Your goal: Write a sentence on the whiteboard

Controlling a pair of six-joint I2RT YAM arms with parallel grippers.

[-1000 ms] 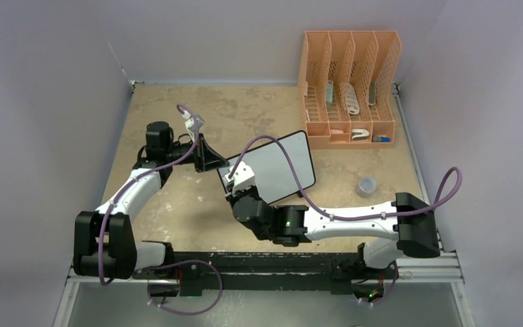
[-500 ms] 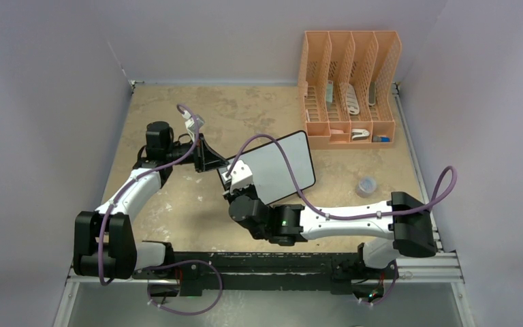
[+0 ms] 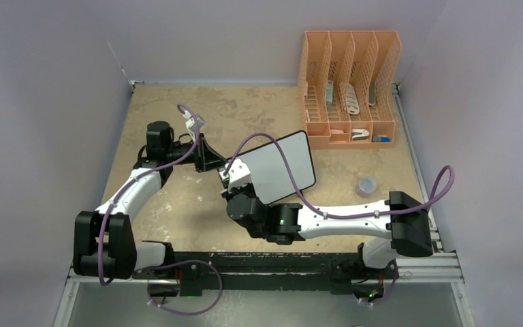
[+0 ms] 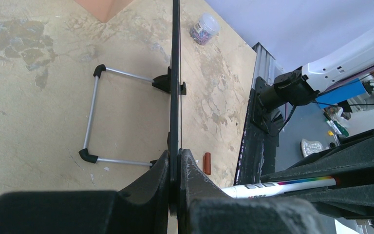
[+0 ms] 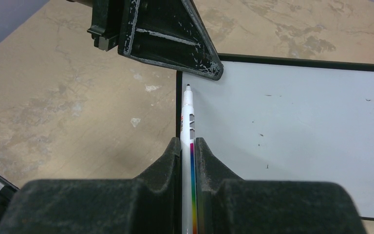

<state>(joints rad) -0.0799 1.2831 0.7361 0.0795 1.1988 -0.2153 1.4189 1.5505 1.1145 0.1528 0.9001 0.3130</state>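
Note:
The whiteboard (image 3: pixel 282 163) stands tilted on its wire stand (image 4: pixel 93 117) in the middle of the table. My left gripper (image 4: pixel 175 157) is shut on its thin black left edge (image 4: pixel 176 58). The board's face (image 5: pixel 297 136) is bare apart from a few tiny dark specks, and no sentence shows on it. My right gripper (image 5: pixel 188 144) is shut on a white marker (image 5: pixel 187 114) with a rainbow stripe. The marker's dark tip sits at the board's upper-left corner, just below the left gripper's finger (image 5: pixel 175 44). From above, the right wrist (image 3: pixel 237 176) hides that corner.
A red-brown marker cap (image 4: pixel 207 163) lies on the table near the front rail. A small clear jar (image 3: pixel 366 186) stands right of the board. An orange file organizer (image 3: pixel 349 88) holding small items stands at the back right. Walls close in the left, back and right sides.
My right arm has crept a little to the left along the board, carrying the marker. The left arm and the board have stayed put.

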